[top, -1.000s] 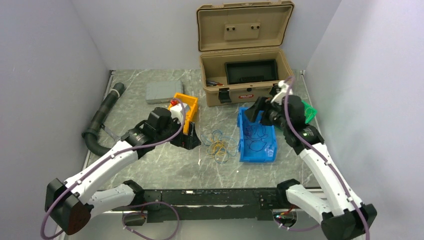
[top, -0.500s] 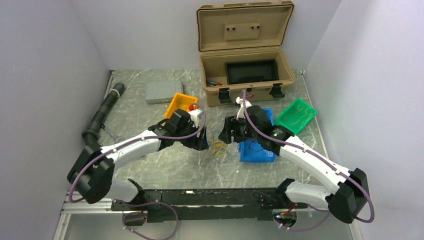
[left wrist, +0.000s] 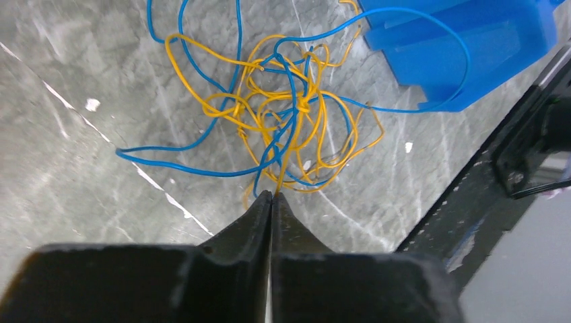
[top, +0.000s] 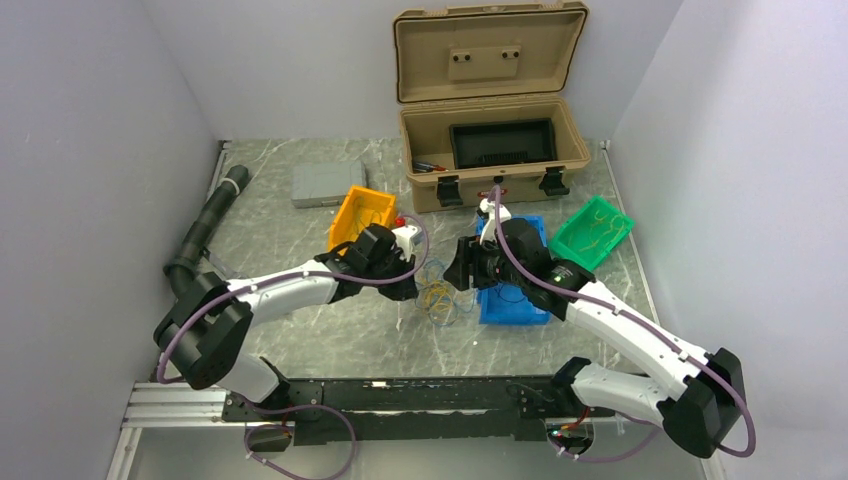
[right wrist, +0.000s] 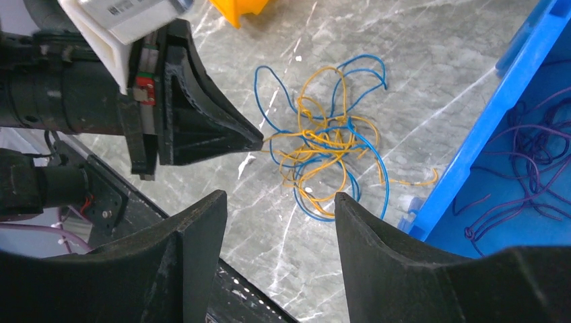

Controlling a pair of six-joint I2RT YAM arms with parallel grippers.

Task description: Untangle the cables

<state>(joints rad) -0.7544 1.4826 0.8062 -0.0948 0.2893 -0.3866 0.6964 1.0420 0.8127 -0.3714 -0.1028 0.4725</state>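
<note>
The cables point(top: 440, 297) are a loose tangle of thin yellow and blue wires lying on the marble table between the two arms. In the left wrist view the tangle point(left wrist: 289, 121) lies just ahead of my left gripper point(left wrist: 271, 196), which is shut with a yellow wire pinched at its tips. The right wrist view shows that same pinch from the side, at the left gripper point(right wrist: 259, 141). My right gripper point(right wrist: 279, 196) hangs open above the near side of the cables point(right wrist: 330, 151), with nothing between its fingers. From above, left gripper point(top: 410, 290) and right gripper point(top: 455, 272) face each other across the tangle.
A blue bin point(top: 510, 305) holding purple wires point(right wrist: 512, 188) stands right beside the tangle. An orange bin point(top: 362, 213), a green bin point(top: 592, 232), an open tan case point(top: 490, 165), a grey box point(top: 322, 184) and a black hose point(top: 205, 230) ring the area.
Both arms swung inward to the tangle. The left gripper went from open to shut on a yellow wire. The right gripper left the blue bin and narrowed a little.
</note>
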